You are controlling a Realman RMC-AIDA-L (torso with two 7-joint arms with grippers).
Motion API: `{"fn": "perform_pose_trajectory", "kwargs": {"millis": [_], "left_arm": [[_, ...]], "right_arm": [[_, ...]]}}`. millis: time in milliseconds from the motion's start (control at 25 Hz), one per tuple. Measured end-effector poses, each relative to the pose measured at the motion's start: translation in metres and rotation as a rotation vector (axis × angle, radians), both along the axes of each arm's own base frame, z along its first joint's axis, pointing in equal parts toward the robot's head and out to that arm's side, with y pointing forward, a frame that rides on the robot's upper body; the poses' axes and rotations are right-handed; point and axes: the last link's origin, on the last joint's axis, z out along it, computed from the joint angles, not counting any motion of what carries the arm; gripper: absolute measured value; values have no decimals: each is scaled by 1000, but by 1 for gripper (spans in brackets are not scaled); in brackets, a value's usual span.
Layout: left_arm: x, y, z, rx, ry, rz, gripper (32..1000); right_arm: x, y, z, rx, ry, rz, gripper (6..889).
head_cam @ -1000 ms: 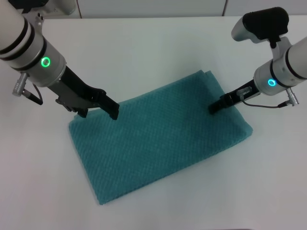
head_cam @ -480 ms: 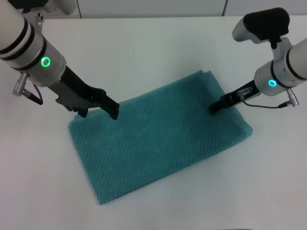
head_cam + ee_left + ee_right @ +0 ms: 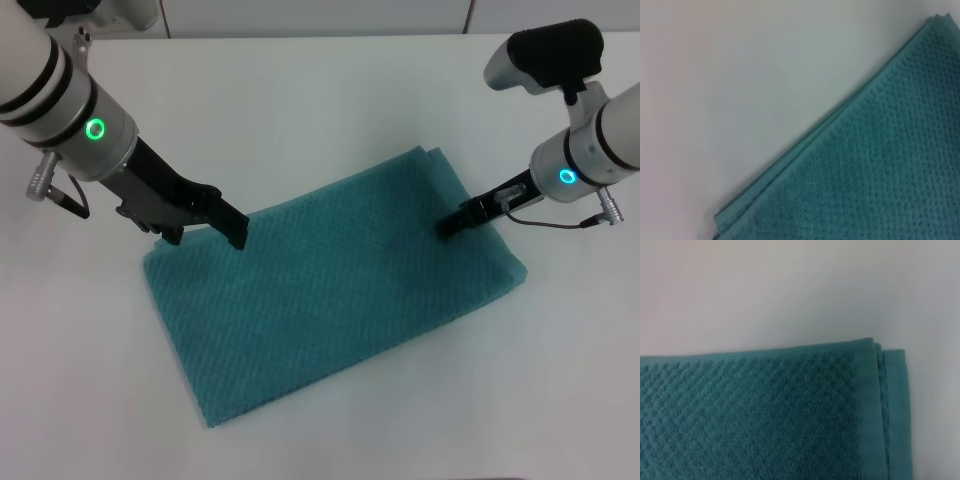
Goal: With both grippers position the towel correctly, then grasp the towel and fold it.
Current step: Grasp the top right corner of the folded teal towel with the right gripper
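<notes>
While your left gripper [image 3: 236, 232] is raised above the towel's [image 3: 335, 285] far left corner region, its black fingers reach down and inward from the white-and-grey arm, with the tips over the far long edge of the cloth. You cannot tell from the head view whether those fingers are spread or closed. The left wrist view shows none of its own fingers, only the layered edge of the towel [image 3: 875, 170] running diagonally across the white table [image 3: 740, 75], with one corner of the stacked layers at the frame's lower part.

Your right gripper [image 3: 444, 226] rests over the towel's right end, just inside the far right corner, its narrow black tip pointing inward toward the cloth's middle. Its grip, too, cannot be read. The right wrist view shows the towel [image 3: 765, 415] corner with a flat hem and a second layer peeking out beside it, lying on the table [image 3: 790, 285].

The towel lies flat and doubled on the table [image 3: 320, 100], its long axis slanted, the left end nearer the robot and the right end farther away, between the two grippers.

Compared with the earlier frames, nothing you can see has shifted: both grippers keep their places and the towel's outline is the same.
</notes>
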Motion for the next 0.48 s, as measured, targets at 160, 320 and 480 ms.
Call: {"fn": "perform_pose_trajectory", "kwargs": {"millis": [160, 320, 480], "left_arm": [[0, 0, 0, -1, 0, 0, 893], [0, 0, 0, -1, 0, 0, 893], [0, 0, 0, -2, 1, -1, 893]], "right_arm": [[0, 0, 0, -1, -2, 1, 858], [0, 0, 0, -2, -2, 2, 858], [0, 0, 0, -2, -3, 3, 858]]}}
